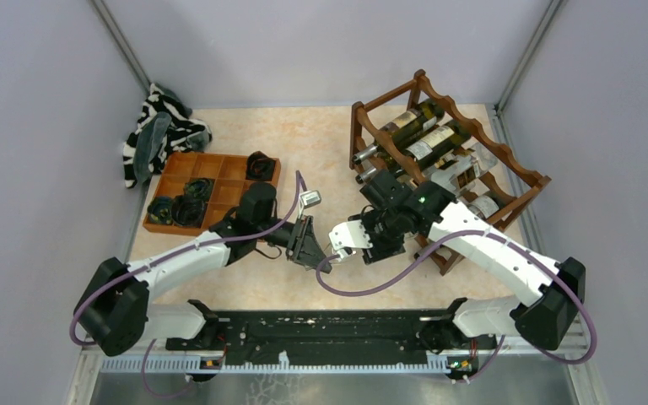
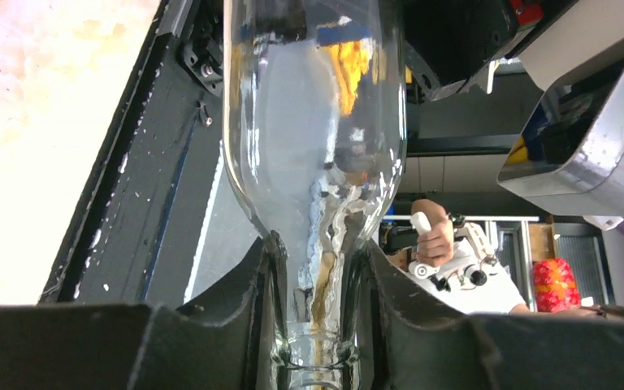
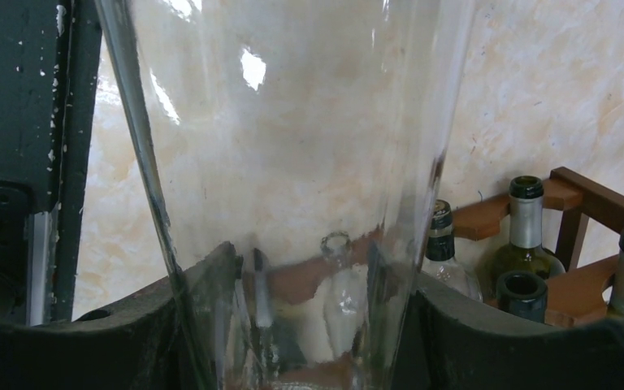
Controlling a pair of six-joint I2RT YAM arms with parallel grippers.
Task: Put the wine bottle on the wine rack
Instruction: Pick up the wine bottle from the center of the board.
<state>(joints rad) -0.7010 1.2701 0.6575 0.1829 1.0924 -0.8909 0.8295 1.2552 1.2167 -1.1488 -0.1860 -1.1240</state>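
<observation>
Glass bottle (image 2: 317, 122) | left gripper (image 2: 318, 272) clenched on neck, right gripper (image 3: 318, 276) grasping body | advice: hold level, steer toward rack (image 1: 422, 82) at two o'clock

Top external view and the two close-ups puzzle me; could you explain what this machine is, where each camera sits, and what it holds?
These are two robot arms bolted at the near edge of a table. The top picture looks down from above and behind them; the other two come from cameras on each wrist. On the table stand a wine rack holding bottles, an orange tray and a striped cloth. Both arms grip one clear bottle: the left gripper at its neck, the right gripper around its body.
</observation>
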